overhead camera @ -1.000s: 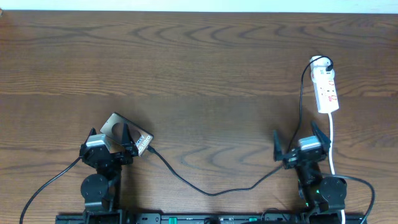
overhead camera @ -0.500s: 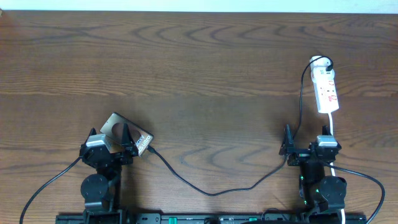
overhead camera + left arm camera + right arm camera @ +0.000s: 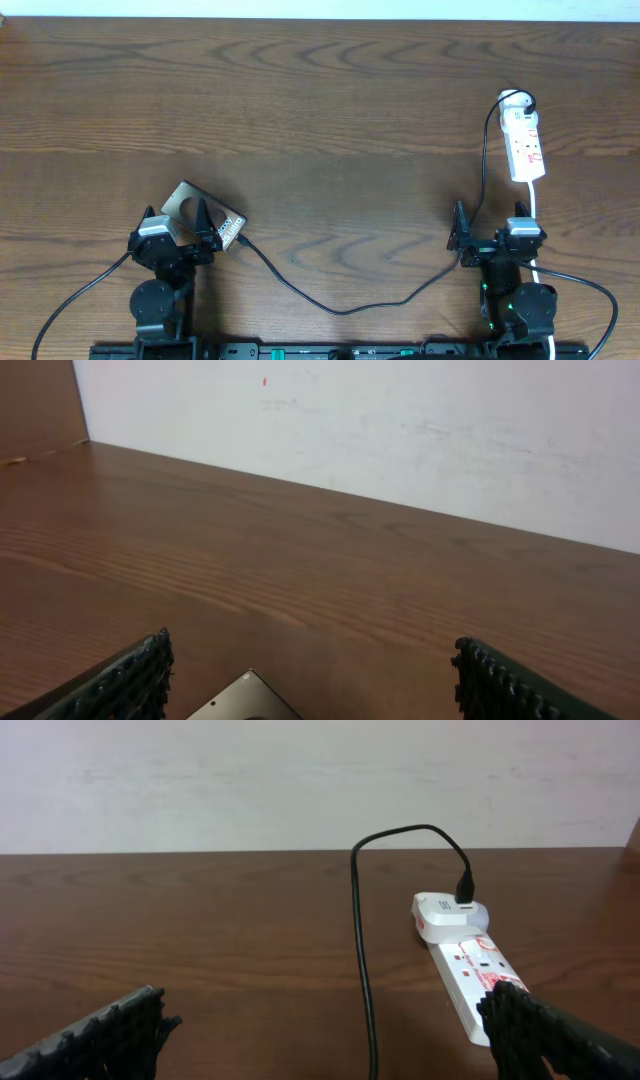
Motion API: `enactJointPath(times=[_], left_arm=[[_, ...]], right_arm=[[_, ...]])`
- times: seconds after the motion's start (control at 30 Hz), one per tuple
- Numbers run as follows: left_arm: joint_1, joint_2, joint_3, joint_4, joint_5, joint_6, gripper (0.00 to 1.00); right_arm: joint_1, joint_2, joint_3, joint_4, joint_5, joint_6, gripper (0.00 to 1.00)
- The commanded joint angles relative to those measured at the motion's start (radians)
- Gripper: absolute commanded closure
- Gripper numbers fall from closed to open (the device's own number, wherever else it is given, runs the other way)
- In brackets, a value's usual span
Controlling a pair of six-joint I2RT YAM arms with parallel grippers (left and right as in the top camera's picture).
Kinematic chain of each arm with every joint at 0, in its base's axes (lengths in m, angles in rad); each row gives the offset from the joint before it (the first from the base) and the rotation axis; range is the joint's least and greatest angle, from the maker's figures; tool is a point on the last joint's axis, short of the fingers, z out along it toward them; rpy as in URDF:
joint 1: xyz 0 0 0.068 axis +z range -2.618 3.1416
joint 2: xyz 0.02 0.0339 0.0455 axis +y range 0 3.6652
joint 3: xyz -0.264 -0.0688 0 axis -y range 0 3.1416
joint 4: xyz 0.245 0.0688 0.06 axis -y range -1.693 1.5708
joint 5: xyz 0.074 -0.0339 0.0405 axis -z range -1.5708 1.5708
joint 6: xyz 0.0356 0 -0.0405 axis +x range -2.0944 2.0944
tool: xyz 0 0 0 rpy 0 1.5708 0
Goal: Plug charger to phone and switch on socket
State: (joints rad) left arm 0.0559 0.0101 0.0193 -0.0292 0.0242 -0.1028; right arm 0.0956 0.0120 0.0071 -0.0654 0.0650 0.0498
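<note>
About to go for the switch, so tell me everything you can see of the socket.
The socket is a white plastic-looking power strip with red marks on top, lying flat on the wooden table at the far right. A white adapter sits in its far end with the charger plugged into it; a white cord leaves its near end. The open right claw is short of it, not touching. Switch state unreadable.
</note>
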Motion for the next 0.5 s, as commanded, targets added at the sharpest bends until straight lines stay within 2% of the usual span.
enactJointPath(times=[0.0, 0.47], left_arm=[[-0.003, -0.006, -0.015, -0.042, -0.016, 0.013, 0.12], [-0.003, -0.006, -0.015, -0.042, -0.016, 0.013, 0.12]], right_arm=[[-0.001, -0.006, -0.002, -0.004, -0.008, 0.016, 0.01], [-0.016, -0.004, -0.002, -0.005, -0.008, 0.016, 0.01]])
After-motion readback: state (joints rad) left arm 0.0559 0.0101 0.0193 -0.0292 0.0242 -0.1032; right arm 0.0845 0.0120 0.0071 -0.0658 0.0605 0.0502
